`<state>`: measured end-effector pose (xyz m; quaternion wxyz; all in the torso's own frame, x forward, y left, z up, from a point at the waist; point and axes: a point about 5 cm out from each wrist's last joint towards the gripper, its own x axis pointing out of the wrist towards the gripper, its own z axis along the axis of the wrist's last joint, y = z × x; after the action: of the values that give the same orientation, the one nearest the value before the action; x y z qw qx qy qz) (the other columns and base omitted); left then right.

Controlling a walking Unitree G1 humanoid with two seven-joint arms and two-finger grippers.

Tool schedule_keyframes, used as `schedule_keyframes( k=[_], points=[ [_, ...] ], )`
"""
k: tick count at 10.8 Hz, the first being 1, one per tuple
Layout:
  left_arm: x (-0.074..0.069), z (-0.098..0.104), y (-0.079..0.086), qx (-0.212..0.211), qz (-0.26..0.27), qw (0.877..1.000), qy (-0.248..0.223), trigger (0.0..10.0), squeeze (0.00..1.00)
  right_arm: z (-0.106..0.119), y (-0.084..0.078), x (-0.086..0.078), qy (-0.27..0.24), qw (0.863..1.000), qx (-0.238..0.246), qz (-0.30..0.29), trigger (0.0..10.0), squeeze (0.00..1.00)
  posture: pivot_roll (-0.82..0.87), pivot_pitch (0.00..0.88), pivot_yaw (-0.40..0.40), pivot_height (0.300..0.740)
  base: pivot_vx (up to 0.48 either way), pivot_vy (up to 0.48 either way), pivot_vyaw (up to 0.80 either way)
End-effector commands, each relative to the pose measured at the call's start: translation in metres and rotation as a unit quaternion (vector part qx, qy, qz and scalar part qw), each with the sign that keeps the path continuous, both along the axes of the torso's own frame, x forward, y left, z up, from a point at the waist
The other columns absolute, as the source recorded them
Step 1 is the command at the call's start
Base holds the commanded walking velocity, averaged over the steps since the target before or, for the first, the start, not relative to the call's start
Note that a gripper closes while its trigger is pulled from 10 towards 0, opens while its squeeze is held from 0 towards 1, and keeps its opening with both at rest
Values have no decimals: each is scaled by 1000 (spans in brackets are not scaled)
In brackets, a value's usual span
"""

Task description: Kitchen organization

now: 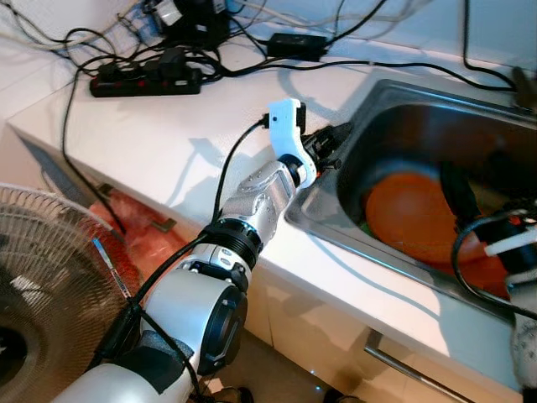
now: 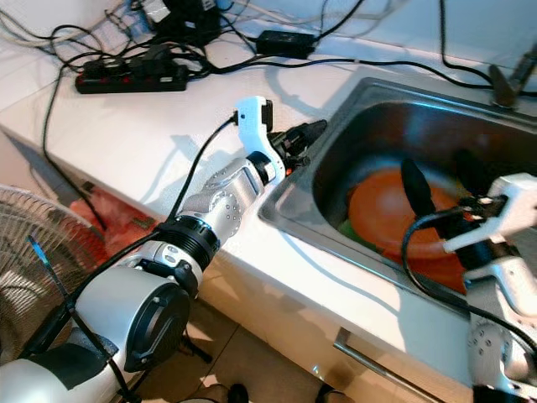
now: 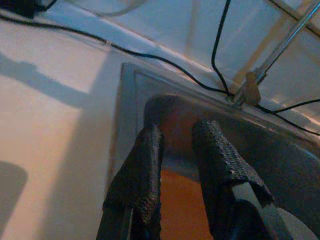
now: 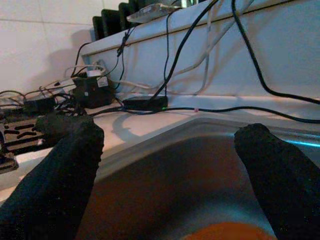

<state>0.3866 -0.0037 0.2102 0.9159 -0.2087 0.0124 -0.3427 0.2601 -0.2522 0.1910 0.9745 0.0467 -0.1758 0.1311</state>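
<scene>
A steel sink (image 1: 394,109) is set into the white counter (image 1: 168,143). In its basin lies a large orange plate (image 1: 411,214), with a bit of green (image 2: 357,235) at its near edge. My left gripper (image 1: 336,138) reaches across the counter to the sink's left rim. Its fingers (image 3: 150,150) stand a little apart with nothing between them. Over the orange plate, above the basin, my right gripper (image 2: 443,180) hangs with its fingers (image 4: 65,150) spread wide and nothing held.
A black power strip (image 1: 147,81) and several cables (image 1: 403,67) lie along the back of the counter. A round fan (image 1: 42,294) stands low on the left. A drawer handle (image 1: 403,365) shows below the counter front.
</scene>
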Motion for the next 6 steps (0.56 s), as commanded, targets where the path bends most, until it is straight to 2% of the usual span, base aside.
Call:
schedule_keyframes(
  k=[1,2,3,4,5,6],
  points=[
    [-19,7,-43,-14,-38,999,-20,10000,0,-25,8,2,44,999,22,2,10000,0,-107,144,149,740,0,0,0],
    [-9,8,-16,24,22,997,-64,10000,0,-26,13,7,48,999,16,-1,10000,0,-92,144,148,740,0,0,0],
    [-3,12,7,61,70,990,-109,10000,0,-22,20,12,41,999,18,-2,10000,0,-78,141,147,740,0,0,0],
    [0,13,32,112,118,974,-157,10000,0,-17,22,22,35,999,21,-35,10000,0,-67,140,146,740,0,0,0],
    [-2,8,57,143,163,959,-184,10000,0,-15,26,29,29,998,32,-54,10000,0,-67,140,146,740,0,0,0],
    [-4,3,68,149,182,954,-187,10000,0,-14,31,32,25,997,35,-58,10000,0,-67,140,146,740,0,0,0]
  ],
)
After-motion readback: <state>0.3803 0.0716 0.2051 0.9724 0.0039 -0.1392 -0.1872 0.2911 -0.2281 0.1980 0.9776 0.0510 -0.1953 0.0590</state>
